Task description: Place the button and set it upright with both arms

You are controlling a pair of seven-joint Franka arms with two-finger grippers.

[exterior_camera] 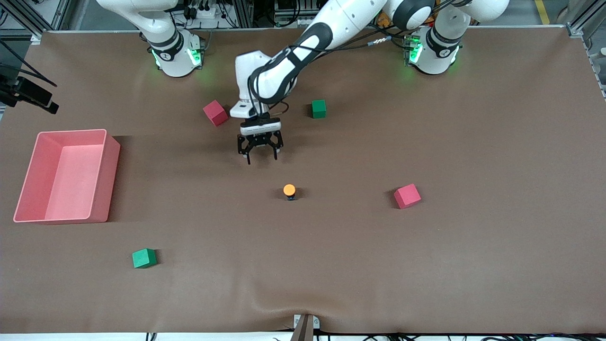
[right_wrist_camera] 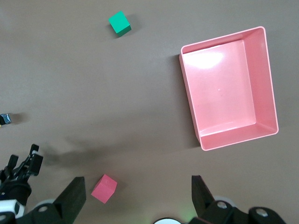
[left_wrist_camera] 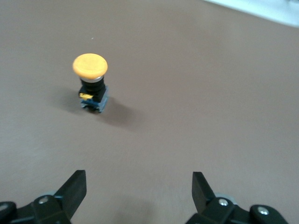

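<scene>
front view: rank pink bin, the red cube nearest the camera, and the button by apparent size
1. Pink bin, largest by far.
2. Red cube toward the left arm's end of the table.
3. Button, smallest; it stands upright, orange cap up.
No ties; all three sit on the table, so nearness hardly skews it.

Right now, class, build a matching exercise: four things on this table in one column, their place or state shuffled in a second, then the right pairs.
Things
1. button
2. left tool
3. pink bin
4. right tool

States
A. empty, at the right arm's end of the table
B. upright, orange cap on top
C. open, high over the table
D. open, holding nothing, near the button

Pairs: 1-B, 2-D, 3-A, 4-C
</scene>
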